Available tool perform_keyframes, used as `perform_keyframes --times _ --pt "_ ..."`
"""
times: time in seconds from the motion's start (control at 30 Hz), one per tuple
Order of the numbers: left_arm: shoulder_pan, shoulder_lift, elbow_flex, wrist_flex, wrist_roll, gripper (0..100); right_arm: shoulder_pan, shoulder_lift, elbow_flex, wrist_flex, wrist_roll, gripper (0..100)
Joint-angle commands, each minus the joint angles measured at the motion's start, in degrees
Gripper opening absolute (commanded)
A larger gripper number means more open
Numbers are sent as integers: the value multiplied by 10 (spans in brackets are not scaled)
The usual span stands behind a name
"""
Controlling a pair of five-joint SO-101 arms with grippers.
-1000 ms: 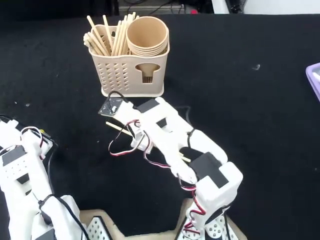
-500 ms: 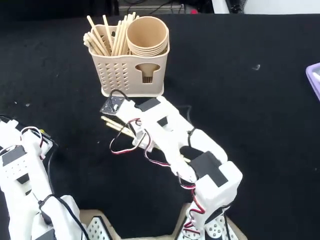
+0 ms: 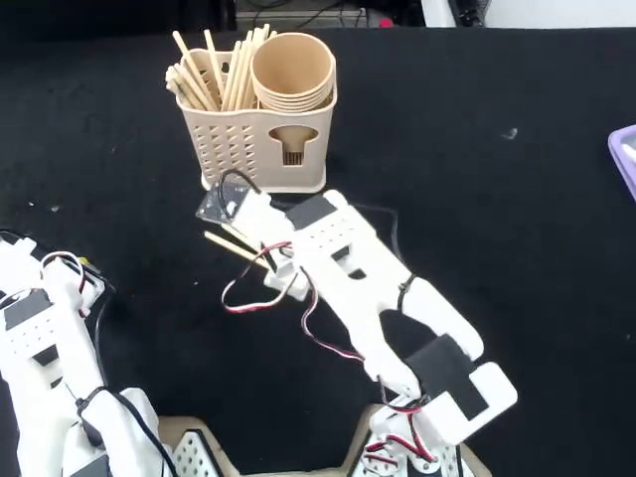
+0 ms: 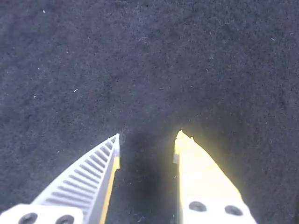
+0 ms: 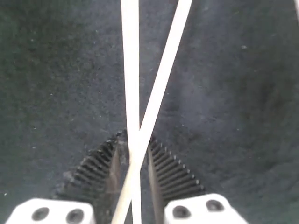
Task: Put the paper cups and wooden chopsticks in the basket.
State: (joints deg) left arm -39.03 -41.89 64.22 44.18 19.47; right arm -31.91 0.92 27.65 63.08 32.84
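1. The right gripper point(image 5: 134, 144) pinches two crossed wooden chopsticks point(image 5: 130, 70), just near of the basket point(image 3: 248, 149).
2. Paper cups point(image 3: 293, 70) sit stacked inside it (right compartment).
3. The left gripper point(image 4: 147, 140) hangs spread above the black cloth point(image 4: 140, 56).

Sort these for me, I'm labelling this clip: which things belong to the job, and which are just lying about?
Job: basket; paper cups stacked inside it; bundled chopsticks standing beside them; crossed pair of chopsticks clamped in the right tool.
Lying about: purple object at the high view's edge; small pale speck.
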Motion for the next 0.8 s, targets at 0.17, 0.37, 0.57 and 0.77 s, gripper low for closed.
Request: perform_keyframes --times 0.17,0.37,0.57,0.77 --pt "-2 -6 -33 -9 4 191 -1 55 -15 -21 4 134" --pt "-2 -6 -33 -9 4 191 -4 53 -25 -25 4 134" --pt "-2 -6 -33 -9 4 191 -4 54 -24 -26 4 134" --pt "-4 -6 -33 -9 4 191 -4 65 -14 -58 4 134"
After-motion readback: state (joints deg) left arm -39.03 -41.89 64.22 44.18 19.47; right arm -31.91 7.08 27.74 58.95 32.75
